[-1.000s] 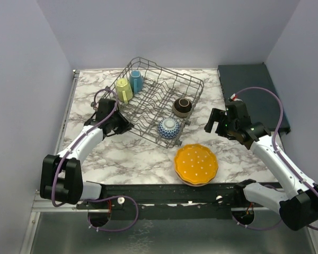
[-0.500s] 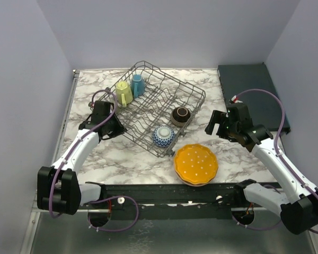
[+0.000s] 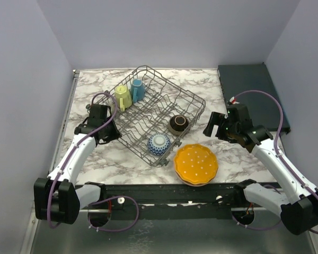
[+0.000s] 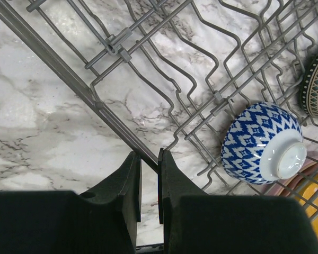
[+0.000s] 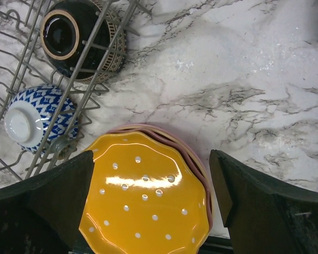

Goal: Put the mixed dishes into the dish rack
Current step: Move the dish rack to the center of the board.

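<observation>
Orange and white-dotted, the top plate (image 5: 143, 206) is stacked flat just outside the near corner of the dish rack (image 4: 53, 62) and is framed by the right claw (image 5: 151, 169), whose jaws are held wide apart and empty. The left claw (image 4: 148, 159) is clamped on the rack's rim wire. Only an edge of the pink plate (image 5: 193, 159) beneath is shown.

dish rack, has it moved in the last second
Yes. The dish rack has slid toward the near edge, its near corner now beside the unmoved orange plate; the left gripper is shut on its rim.
</observation>
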You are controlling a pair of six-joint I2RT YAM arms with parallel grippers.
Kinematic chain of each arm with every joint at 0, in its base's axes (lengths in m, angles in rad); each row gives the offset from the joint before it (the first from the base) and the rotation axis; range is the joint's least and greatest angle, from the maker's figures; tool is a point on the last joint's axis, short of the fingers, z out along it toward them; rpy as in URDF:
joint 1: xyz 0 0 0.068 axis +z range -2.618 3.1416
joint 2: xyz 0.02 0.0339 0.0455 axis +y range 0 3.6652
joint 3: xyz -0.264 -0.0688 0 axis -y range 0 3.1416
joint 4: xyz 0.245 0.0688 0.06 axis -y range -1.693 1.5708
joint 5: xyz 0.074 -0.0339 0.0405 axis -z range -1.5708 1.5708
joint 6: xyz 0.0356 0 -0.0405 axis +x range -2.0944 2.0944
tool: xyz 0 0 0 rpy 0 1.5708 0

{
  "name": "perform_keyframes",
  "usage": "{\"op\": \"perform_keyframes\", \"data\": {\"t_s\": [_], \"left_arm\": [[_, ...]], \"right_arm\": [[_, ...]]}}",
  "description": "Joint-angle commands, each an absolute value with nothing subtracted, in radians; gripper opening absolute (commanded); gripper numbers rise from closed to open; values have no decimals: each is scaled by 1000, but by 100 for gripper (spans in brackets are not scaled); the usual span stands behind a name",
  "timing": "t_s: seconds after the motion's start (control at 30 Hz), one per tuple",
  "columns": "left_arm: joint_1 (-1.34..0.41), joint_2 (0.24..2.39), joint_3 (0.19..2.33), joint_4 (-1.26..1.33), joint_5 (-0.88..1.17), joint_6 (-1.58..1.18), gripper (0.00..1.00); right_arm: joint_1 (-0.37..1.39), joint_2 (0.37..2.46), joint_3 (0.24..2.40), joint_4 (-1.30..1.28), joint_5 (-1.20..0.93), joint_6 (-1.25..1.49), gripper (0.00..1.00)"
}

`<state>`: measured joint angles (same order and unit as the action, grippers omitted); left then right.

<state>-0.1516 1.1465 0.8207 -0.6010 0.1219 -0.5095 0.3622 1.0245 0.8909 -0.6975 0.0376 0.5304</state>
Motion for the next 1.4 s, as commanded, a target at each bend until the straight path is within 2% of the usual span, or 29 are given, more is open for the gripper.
{"op": "perform_keyframes", "data": {"t_s": [0.0,0.53,0.8,1.37], "left_arm": [[-155,1106,853,-589,135,-374,0],[-148,1375,987,-454,211,-466,0],[-148,1380,976,-421,224,-510,0],[-148,1371,949,-391,269,-547,0]], "right_arm": [[366,1015,876,-695,-6,517,96],[367,1017,860,-660,-18,543,96],[366,1146,903,-565,68,641,96],[366,1395,1006,-388,-46,813,81]]}}
